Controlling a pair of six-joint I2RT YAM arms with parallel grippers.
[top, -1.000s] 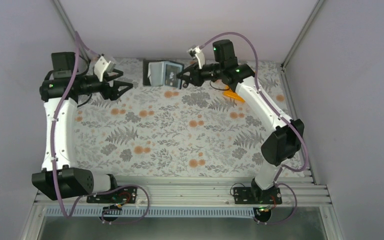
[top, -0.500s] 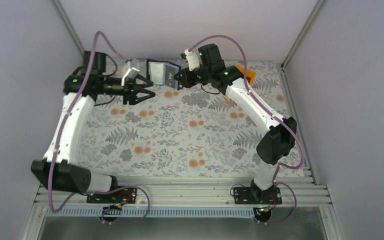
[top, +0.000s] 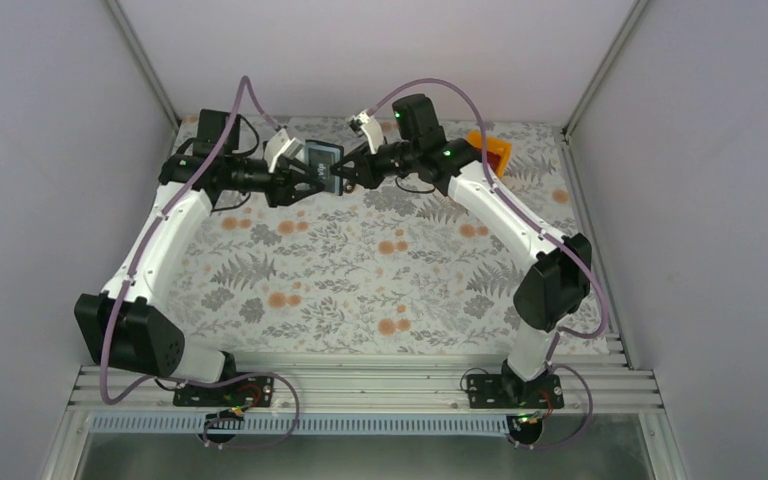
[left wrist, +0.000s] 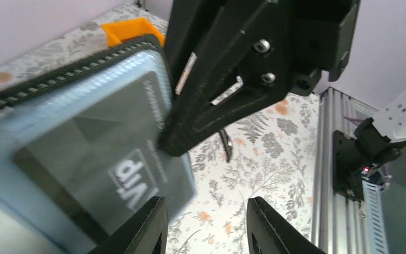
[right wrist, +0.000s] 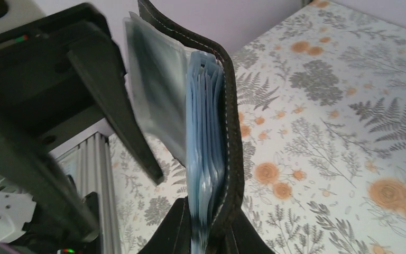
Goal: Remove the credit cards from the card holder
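Right gripper [right wrist: 209, 234] clenched on the upright card holder [right wrist: 230, 106]; left gripper [left wrist: 207, 225] closing on it, fingers still apart.

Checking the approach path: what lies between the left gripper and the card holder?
Nothing: in the left wrist view, the open left gripper faces the card holder with no object between.

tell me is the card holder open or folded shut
Open: the card holder has its clear sleeves fanned off the black cover, and a vip card shows through one.
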